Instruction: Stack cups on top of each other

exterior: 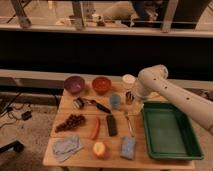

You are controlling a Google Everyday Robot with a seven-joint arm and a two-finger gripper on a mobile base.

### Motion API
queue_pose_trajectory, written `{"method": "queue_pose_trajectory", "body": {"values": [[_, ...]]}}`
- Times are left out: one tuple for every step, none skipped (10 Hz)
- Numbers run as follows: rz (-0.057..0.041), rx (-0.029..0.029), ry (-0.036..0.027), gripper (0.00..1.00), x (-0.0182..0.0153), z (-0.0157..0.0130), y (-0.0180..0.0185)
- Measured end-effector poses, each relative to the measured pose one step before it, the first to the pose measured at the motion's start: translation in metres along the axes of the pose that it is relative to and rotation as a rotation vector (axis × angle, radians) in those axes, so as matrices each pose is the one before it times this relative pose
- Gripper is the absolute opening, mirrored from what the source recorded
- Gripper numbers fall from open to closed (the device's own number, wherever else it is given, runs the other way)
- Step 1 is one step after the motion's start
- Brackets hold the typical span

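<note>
Here the hand (132, 99) hangs low over the table (85, 160), just off the far left corner of the green tray (167, 131). Its fingers stand apart at the metal cup (128, 96). Whether they touch the cup cannot be told. The white arm (170, 95) reaches in from beyond the tray's right side and bends down over the tray's far edge.

The metal cup stands upright, just left of the tray's far left corner. The pale blue cup (115, 100) stands upright one step farther left of the tray, near the metal cup but apart from it. Neither cup sits on the other.

A white cup (129, 80) stands farther back than the tray's far left corner. The orange bowl (101, 85) and then the purple bowl (74, 84) lie farther left of the tray along the table's far edge.

A spoon (130, 124), a black bar (111, 125) and a red pepper (95, 128) lie in that order leftward from the tray's left wall, with a bunch of grapes (72, 121) well beyond them. A blue sponge (128, 147), a peach (100, 149) and a blue cloth (66, 146) run leftward from the tray's near left corner.
</note>
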State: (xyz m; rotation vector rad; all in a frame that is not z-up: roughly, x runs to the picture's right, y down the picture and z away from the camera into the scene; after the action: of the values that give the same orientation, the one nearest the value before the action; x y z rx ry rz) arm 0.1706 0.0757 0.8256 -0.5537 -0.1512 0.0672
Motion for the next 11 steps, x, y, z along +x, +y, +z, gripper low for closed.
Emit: {"method": "queue_pose_trajectory", "body": {"values": [[0.00024,-0.00222,-0.00081,0.8,-0.00146,0.00534,-0.00339],[0.00105,-0.00187,-0.00138,0.8,-0.00211,0.006,-0.00488],[0.00323,-0.00412,-0.00036,0.8,-0.00057,0.00601,-0.00367],[0.00141,-0.00261,0.00047,0.8,0.00012,0.00382,-0.00203],[0.00234,-0.00365,0.00061,0.8,0.00099,0.00501,-0.00197],[0.00475,-0.0054,0.00309,0.8,0.00196,0.00493,-0.00189],[0.00416,-0.00281,0.00121,0.8,0.00038,0.00597,-0.00349],[0.00098,-0.00264,0.00218,0.8,-0.00032,0.00339,-0.00217],[0.00274,-0.00334,0.00347,0.8,0.0005,0.00413,-0.00258],[0.00368,-0.00198,0.00367,0.8,0.00076,0.00342,-0.00253],[0.00293,-0.00182,0.00338,0.8,0.00075,0.00267,-0.00186]]}}
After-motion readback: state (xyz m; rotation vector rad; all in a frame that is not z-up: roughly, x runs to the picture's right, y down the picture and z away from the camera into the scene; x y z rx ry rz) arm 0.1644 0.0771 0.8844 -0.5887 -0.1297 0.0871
